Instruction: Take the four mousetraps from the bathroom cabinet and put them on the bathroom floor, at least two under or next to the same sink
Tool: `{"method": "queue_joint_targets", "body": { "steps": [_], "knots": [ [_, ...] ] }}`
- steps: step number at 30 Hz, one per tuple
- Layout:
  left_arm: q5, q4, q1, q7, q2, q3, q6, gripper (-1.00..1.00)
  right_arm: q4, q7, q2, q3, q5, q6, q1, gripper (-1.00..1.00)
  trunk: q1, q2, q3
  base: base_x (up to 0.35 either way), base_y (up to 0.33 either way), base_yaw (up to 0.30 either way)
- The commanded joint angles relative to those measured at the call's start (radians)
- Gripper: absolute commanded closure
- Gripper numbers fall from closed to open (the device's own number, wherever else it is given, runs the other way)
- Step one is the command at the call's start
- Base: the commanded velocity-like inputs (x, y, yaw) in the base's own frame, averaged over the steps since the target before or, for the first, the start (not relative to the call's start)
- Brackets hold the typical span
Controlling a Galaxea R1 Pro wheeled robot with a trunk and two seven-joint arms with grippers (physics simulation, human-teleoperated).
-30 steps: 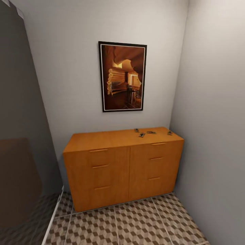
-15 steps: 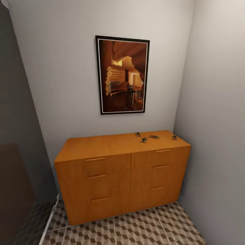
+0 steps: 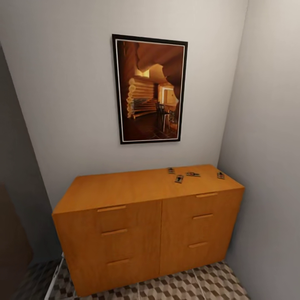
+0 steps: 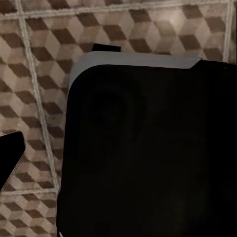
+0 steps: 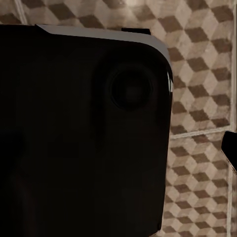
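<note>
While I face the cabinet, four mousetraps sit on its top, right end. Can't tell my grippers' state; wrist views show dark robot body over bathroom floor.

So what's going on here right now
Nothing is being handled yet. The robot faces the cabinet in a corner, with all four mousetraps lying on the right part of its flat top, below a framed picture. The wrist cameras look down at the patterned bathroom floor past the robot's dark body.
</note>
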Motion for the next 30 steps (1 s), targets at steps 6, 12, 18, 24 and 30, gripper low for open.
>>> {"method": "queue_joint_targets", "body": {
  "steps": [6,12,18,24,30],
  "knots": [
    [0.007,0.000,0.000,0.000,0.000,0.003,-0.006,-1.00,0.000,0.000,0.000,0.001,0.001,-0.003,0.000,-1.00,0.001,0.000,-0.001,0.269,0.000,0.000],
    [0.006,0.000,0.000,0.000,0.000,0.003,-0.009,-1.00,0.000,0.000,0.000,0.002,0.000,-0.003,0.000,-1.00,0.001,0.000,-0.001,0.085,0.000,0.000],
    [0.005,0.000,0.000,0.000,0.000,0.004,-0.010,-1.00,0.000,0.000,0.000,0.001,0.001,-0.005,0.000,-1.00,0.001,0.000,-0.001,0.026,0.000,0.000],
    [0.005,0.000,0.000,0.001,0.000,0.003,-0.010,-1.00,0.000,0.000,0.000,0.001,0.001,-0.005,0.000,-1.00,0.001,0.000,-0.001,0.008,0.000,0.000],
    [0.005,0.000,0.000,0.001,0.000,0.003,-0.010,-1.00,0.000,0.000,0.000,0.000,0.001,-0.006,0.000,-1.00,0.001,0.000,-0.001,0.003,0.000,0.000]
  ]
}}
